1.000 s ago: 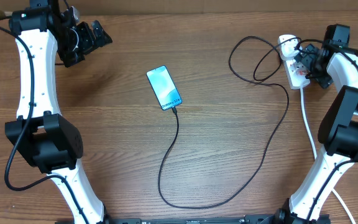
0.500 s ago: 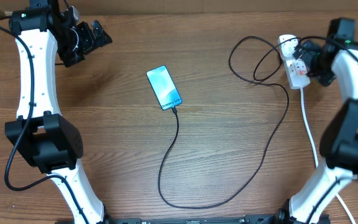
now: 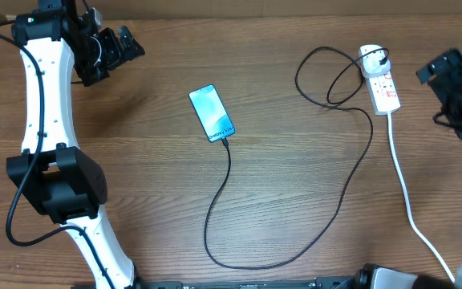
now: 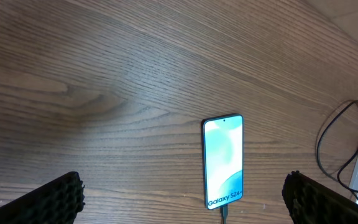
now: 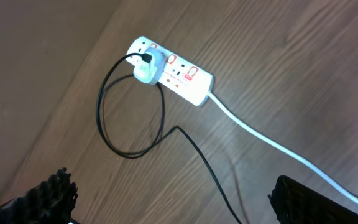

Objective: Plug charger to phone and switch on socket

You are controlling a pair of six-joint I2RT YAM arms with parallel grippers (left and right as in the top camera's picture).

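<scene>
The phone lies flat mid-table with its cyan-blue screen lit. It also shows in the left wrist view. The charger's black cable runs from the phone's lower end in a wide loop to a white plug in the socket, a white power strip at the back right. The strip also shows in the right wrist view. My left gripper is open and empty at the back left, far from the phone. My right gripper is open and empty, raised to the right of the socket.
The socket's white cord trails toward the front right edge. The table is brown wood.
My right gripper has drawn away from the socket, moving right and up. The strip is now fully uncovered. The left arm, phone and cable have not moved.
</scene>
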